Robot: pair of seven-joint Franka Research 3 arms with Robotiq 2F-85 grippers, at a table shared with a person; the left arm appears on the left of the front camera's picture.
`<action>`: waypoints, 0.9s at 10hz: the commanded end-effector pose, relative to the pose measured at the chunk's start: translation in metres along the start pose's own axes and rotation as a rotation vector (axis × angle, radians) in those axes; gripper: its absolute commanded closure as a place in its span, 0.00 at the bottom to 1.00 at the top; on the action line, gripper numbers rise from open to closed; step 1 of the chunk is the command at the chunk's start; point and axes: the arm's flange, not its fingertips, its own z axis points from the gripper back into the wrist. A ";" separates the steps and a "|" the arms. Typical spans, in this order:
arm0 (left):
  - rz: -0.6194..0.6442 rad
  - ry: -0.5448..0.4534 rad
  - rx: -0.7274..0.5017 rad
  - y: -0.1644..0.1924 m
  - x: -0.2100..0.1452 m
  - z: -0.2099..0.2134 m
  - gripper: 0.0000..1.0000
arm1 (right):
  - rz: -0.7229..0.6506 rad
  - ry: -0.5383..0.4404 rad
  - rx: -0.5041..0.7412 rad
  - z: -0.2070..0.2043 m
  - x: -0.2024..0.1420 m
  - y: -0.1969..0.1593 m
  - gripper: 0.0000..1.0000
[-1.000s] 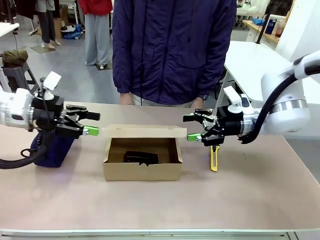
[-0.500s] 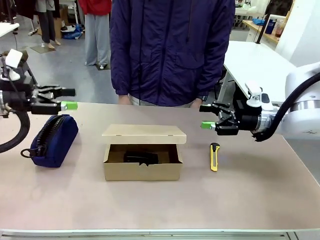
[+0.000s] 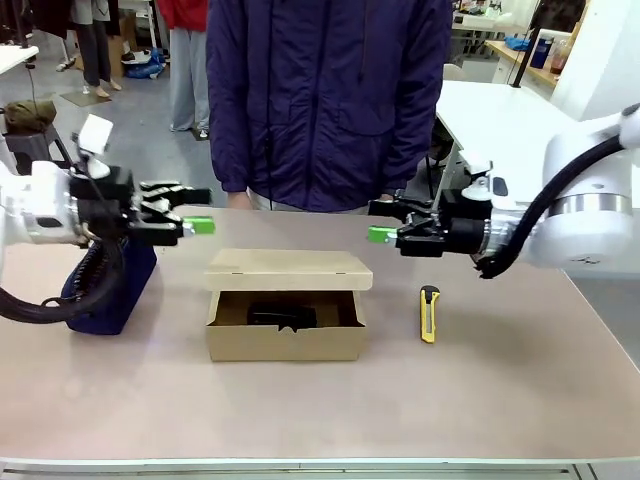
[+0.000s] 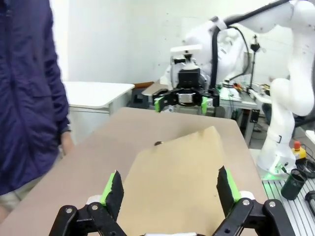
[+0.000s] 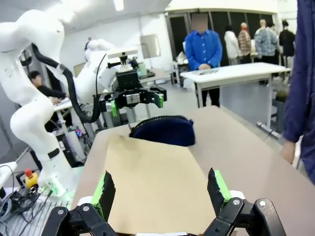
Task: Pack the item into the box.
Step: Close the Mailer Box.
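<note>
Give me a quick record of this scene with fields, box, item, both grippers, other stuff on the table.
box: brown carton, lid flap raised, level over the opening
item: black object inside the box
left gripper: open, empty, above the table left of the lid
right gripper: open, empty, right of the lid
other: navy pouch at left; yellow-and-black utility knife at right

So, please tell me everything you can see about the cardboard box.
The box is a shallow rectangular carton of plain brown cardboard, standing flat on the table near its middle. Its front wall has a small notch in the top edge. The lid is hinged at the back and hangs nearly level over the opening, leaving the front open. Inside lies a small black item. Nothing else touches the box; both hands are apart from it.
</note>
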 end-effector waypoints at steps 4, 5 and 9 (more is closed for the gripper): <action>-0.101 0.174 -0.079 -0.024 -0.031 -0.034 0.00 | -0.065 0.184 0.084 -0.042 -0.027 -0.007 0.00; -0.086 0.212 -0.091 -0.027 -0.037 -0.035 0.00 | -0.068 0.221 0.099 -0.045 -0.035 -0.007 0.00; -0.056 0.282 -0.114 -0.031 -0.051 -0.039 0.00 | -0.052 0.293 0.089 -0.050 -0.049 -0.006 0.00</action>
